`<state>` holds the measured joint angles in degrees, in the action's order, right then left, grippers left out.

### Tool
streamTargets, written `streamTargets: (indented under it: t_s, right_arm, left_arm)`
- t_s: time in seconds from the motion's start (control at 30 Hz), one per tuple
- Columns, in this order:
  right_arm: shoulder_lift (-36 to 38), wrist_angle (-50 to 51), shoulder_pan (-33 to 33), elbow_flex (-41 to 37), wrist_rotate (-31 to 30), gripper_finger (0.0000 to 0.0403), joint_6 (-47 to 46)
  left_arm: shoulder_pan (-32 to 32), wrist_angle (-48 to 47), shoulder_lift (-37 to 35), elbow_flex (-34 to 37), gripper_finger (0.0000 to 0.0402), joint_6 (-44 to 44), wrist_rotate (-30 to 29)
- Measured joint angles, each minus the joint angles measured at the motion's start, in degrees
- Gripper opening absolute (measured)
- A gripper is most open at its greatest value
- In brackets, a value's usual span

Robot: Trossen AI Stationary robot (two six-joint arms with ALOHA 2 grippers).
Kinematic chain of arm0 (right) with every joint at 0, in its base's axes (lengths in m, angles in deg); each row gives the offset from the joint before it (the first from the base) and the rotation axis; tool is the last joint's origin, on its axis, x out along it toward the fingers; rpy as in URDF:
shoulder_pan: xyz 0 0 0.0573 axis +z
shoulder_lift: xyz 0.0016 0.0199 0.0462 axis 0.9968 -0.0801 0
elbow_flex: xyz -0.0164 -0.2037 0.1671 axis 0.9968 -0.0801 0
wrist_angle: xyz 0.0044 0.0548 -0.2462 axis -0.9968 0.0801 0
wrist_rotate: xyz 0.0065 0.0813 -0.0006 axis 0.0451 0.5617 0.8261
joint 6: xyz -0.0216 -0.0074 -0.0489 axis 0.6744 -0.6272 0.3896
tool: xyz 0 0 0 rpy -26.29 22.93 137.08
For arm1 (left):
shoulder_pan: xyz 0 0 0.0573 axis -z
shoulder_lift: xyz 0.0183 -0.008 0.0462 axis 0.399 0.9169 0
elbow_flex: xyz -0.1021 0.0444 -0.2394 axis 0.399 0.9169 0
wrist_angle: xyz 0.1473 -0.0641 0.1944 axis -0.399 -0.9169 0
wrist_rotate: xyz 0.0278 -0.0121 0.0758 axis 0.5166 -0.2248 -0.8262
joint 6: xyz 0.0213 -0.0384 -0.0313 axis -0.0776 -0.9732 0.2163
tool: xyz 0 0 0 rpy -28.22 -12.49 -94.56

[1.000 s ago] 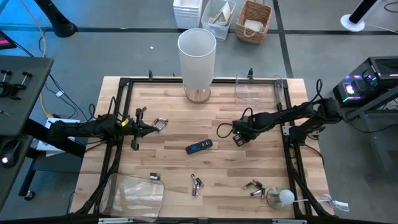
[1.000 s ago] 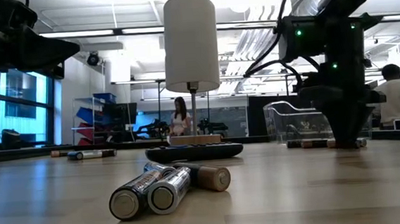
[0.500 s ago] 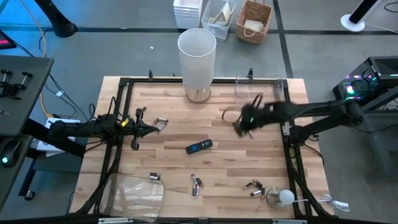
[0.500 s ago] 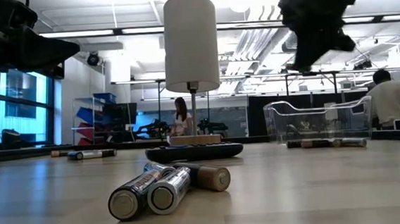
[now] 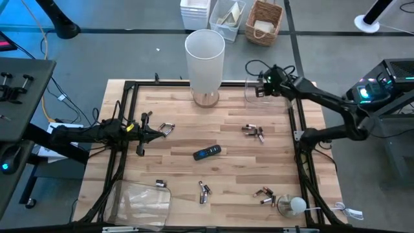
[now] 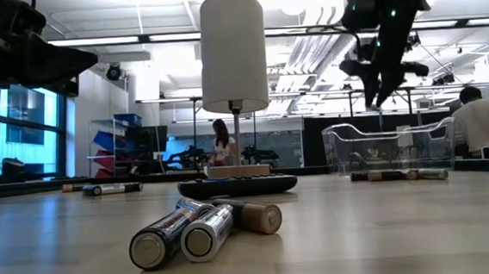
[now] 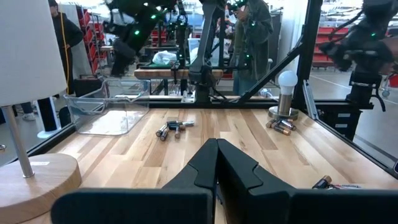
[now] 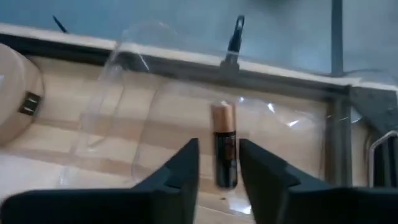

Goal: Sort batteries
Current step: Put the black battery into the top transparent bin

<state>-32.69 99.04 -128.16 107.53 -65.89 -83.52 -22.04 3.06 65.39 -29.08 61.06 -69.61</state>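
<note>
Left gripper (image 7: 216,163): foreground, dark fingers closed together, tips meeting over the wooden table (image 7: 249,134).
Lamp (image 7: 28,93): white shade on a thin stem, round wooden base resting on the table.
Clear bin (image 7: 106,111): on the table beyond the lamp.
Batteries (image 7: 171,127): small cluster mid-table, beside the bin.
Light bulb (image 7: 286,93): upright near the table edge; more batteries (image 7: 281,124) touching its base.
Batteries (image 7: 326,183): several lying together near the table edge.
Person (image 7: 254,28): standing beyond the table.
</note>
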Motion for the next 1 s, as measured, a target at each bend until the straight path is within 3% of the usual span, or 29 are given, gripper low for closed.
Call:
streamTargets:
  t_s: [0.2, 0.33, 0.43, 0.5, 0.6, 0.7, 0.83, 1.0]
  right_arm:
    - [-2.3, -0.8, -3.0, 0.0, 9.6, 0.0193, 2.9]
    - [0.2, -1.7, -1.4, 1.8, 17.9, 0.0198, 3.9]
    - [4.1, -1.1, 3.8, 3.0, 25.7, 0.0192, 5.4]
    - [6.5, 1.5, 9.6, 3.1, 30.0, 0.0187, 3.9]
    - [8.5, 9.0, 22.4, 3.2, 31.4, 0.0182, -0.9]
    - [8.0, 16.8, 38.3, 3.2, 28.6, 0.0181, -7.8]
    - [5.9, 18.9, 58.4, 3.2, 27.2, 0.018, -16.0]
    - [0.7, 17.8, 74.7, 3.2, 23.0, 0.018, -18.5]
  left_arm:
    - [0.0, 0.0, 0.0, 0.0, 0.0001, 0.0, 0.0]
    - [0.0, 0.0, 0.0, 0.0, 0.0001, 0.0, 0.0]
    - [0.0, 0.0, 0.0, 0.0, 0.0001, 0.0, 0.0]
    - [0.0, 0.0, 0.0, 0.0, 0.0001, 0.0, 0.0]
    - [0.0, 0.0, 0.0, 0.0, 0.0001, 0.0, 0.0]
    - [0.0, 0.0, 0.0, 0.0, 0.0001, 0.0, 0.0]
    - [0.0, 0.0, 0.0, 0.0, 0.0001, 0.0, 0.0]
    - [0.0, 0.0, 0.0, 0.0, 0.0001, 0.0, 0.0]
